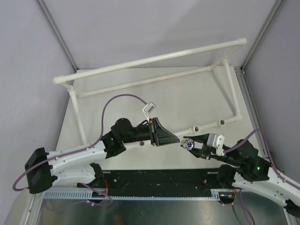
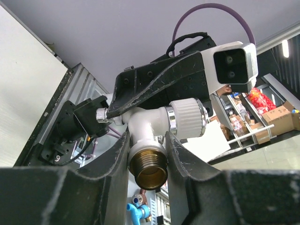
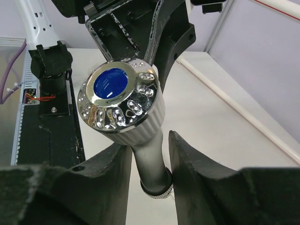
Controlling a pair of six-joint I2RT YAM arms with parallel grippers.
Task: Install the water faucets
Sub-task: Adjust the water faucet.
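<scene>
Above the counter (image 1: 164,101), your left tool (image 2: 147,143) pinches the small white plastic, blue-capped water faucet (image 2: 143,124) beside its brass thread; your right tool (image 3: 150,147) seems clamped under the knob, so confirm before releasing.

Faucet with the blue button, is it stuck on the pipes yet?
Not yet. Nothing looks installed: the sockets on the pipe frame sit empty. In hand: one faucet, pinched in mid-air by the left tool and the right tool. Left to do: screwing it into a socket.
</scene>
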